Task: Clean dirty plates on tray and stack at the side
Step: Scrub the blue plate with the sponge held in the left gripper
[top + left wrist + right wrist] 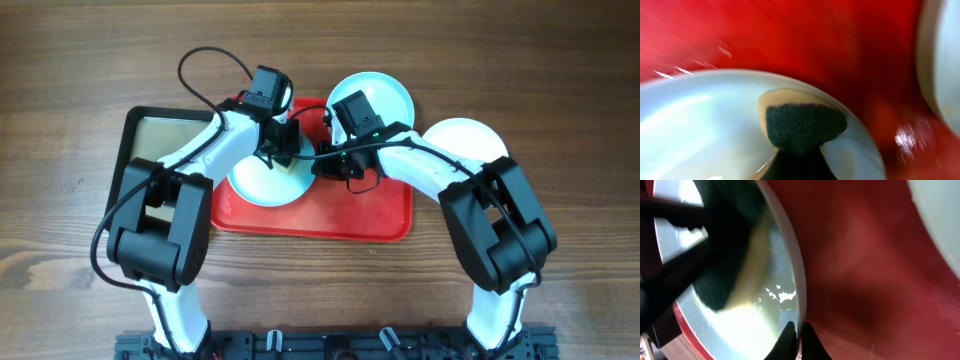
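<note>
A pale blue plate [258,182] lies on the left of the red tray [340,222]. My left gripper [283,152] is shut on a yellow sponge with a dark green scrub face [802,125], pressed onto this plate [700,130]. My right gripper [322,166] is shut on the plate's right rim [796,285], one finger on each side. A second pale blue plate [385,95] sits at the tray's back edge, partly under the right arm. A white plate [462,140] lies on the wooden tabletop [560,120] to the right of the tray.
A smaller black-rimmed tray with a beige floor [165,135] lies left of the red tray, partly under the left arm. The left arm reaches over the red tray's back left part, the right arm over its right part. Black cables loop above the left wrist.
</note>
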`<act>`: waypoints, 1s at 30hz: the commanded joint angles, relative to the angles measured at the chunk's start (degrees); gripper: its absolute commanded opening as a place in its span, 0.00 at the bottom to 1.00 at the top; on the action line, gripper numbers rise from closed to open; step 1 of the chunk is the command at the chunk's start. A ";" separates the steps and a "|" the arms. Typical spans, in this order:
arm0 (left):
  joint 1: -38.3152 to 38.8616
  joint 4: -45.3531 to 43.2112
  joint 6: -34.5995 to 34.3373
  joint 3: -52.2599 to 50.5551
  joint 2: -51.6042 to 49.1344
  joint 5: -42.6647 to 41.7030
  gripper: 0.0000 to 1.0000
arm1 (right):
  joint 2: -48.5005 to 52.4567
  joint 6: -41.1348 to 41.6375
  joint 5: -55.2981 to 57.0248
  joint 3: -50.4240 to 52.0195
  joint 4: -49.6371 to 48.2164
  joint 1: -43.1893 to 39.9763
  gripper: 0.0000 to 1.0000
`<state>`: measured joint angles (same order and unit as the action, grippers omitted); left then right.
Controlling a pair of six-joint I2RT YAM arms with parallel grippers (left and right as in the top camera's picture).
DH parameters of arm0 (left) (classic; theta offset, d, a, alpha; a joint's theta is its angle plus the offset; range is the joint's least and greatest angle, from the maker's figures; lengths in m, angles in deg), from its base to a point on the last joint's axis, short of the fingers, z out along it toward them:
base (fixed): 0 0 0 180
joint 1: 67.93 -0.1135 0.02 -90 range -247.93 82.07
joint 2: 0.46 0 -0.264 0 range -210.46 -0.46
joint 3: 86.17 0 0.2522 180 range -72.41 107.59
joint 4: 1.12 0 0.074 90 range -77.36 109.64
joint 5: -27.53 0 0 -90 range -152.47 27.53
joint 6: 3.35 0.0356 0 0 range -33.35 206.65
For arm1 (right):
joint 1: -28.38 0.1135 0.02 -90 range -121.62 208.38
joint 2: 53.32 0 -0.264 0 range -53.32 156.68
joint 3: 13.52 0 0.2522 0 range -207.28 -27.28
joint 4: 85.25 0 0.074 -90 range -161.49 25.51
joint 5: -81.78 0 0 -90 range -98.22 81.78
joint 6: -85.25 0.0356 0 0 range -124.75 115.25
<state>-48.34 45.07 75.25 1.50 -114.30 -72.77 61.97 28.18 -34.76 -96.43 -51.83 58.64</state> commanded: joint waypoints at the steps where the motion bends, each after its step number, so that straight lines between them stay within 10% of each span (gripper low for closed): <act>1: 0.52 5.35 11.47 0.35 -1.66 -14.29 0.04 | 0.59 -1.29 0.09 -0.22 0.46 0.50 0.04; 7: 0.20 20.83 20.57 0.37 -1.66 -10.34 0.04 | 0.59 -1.29 0.09 -0.22 0.44 0.50 0.04; 20: -0.07 22.45 -10.03 0.37 -1.66 37.00 0.04 | 0.59 -1.31 -0.11 -0.22 0.42 0.52 0.04; 25: 0.57 13.42 -11.58 0.37 -1.66 35.23 0.04 | 0.59 -1.31 -0.11 -0.22 0.33 0.50 0.04; 30: 1.20 3.28 -10.43 0.37 -1.66 14.67 0.04 | 0.59 -1.42 -0.11 -0.22 0.33 0.52 0.04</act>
<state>-47.42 51.85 65.51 2.17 -114.59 -44.14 61.97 27.96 -35.18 -96.43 -51.67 59.08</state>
